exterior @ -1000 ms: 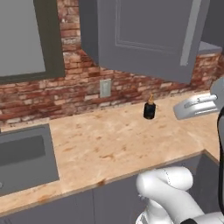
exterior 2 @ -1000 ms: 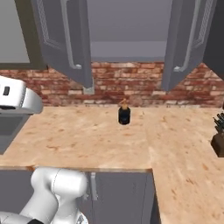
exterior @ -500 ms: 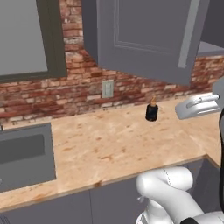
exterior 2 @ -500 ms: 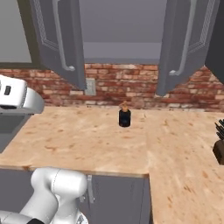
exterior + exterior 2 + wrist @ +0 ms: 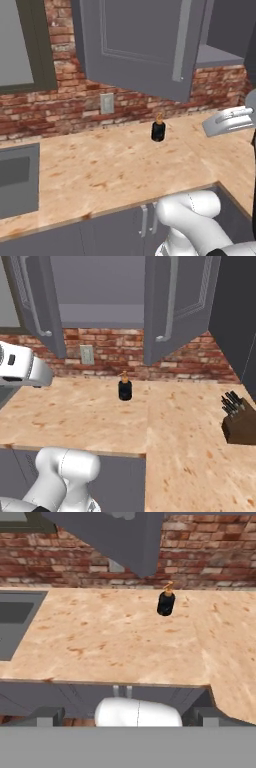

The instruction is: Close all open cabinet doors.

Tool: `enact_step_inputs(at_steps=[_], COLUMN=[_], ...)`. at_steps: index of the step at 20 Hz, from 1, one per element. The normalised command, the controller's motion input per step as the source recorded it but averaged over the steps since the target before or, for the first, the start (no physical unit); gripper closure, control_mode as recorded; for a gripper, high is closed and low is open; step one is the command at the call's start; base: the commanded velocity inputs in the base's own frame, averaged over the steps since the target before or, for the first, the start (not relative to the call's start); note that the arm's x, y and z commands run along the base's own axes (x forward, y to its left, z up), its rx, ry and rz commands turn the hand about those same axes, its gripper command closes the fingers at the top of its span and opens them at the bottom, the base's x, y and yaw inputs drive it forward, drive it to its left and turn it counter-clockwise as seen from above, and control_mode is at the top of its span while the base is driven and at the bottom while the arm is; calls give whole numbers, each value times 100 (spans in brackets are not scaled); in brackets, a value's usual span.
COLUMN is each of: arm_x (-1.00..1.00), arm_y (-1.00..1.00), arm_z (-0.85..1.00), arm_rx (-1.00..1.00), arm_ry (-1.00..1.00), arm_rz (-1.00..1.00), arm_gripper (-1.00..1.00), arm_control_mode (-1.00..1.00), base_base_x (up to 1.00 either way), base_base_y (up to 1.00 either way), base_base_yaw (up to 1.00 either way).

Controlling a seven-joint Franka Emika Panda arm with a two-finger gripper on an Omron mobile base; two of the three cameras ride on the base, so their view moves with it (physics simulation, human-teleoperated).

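We see two upper cabinet doors swung open above the counter: the left door and the right door. A black soap dispenser stands below them. We cannot tell our claw's state.

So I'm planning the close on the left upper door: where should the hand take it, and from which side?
A judgement: take the left cabinet door by its vertical silver bar handle, near the low free edge. It stands swung out over the counter, so coming from the room side and pushing toward the cabinet gives the most leverage.
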Motion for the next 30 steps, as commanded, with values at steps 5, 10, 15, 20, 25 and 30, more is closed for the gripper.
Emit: enact_step_inputs(at_steps=[5,10,15,20,25,30], arm_x=[0,0,0,-1,-4,0], arm_y=[0,0,0,-7,-30,-35], arm_z=[0,0,0,0,0,0], arm_rx=[0,0,0,0,0,1], arm_ry=[0,0,0,-8,-36,-36], arm_rz=[0,0,0,1,7,5], arm_gripper=[-100,-100,-100,-100,-100,-100], arm_control_mode=[100,100,100,-100,-100,-100], base_base_x=[0,0,0,0,0,0], base_base_y=[-39,-51,-18,0,0,0], base_base_yaw=[0,1,1,0,0,0])
